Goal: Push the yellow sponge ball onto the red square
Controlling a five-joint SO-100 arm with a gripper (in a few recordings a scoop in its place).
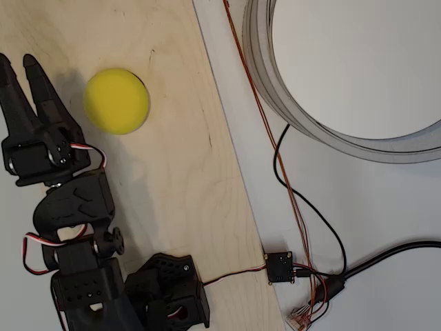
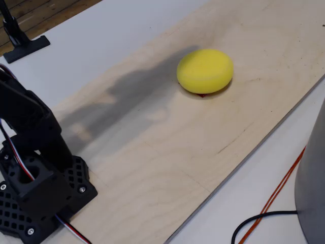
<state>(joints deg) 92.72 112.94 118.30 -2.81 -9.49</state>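
Ball on plywood board, arm off to its left.
Overhead: gripper w/ fingers partly open, holding nothing, just left of ball; ball rests on board.

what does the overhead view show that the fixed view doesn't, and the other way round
Overhead alone: the tool, apart from the ball with its fingers partly open, a small black board on the wires, and a big white ring.
Fixed alone: a sliver of red under the ball and a black stand at far left.
Both: ball, wooden board, arm base, orange wire.
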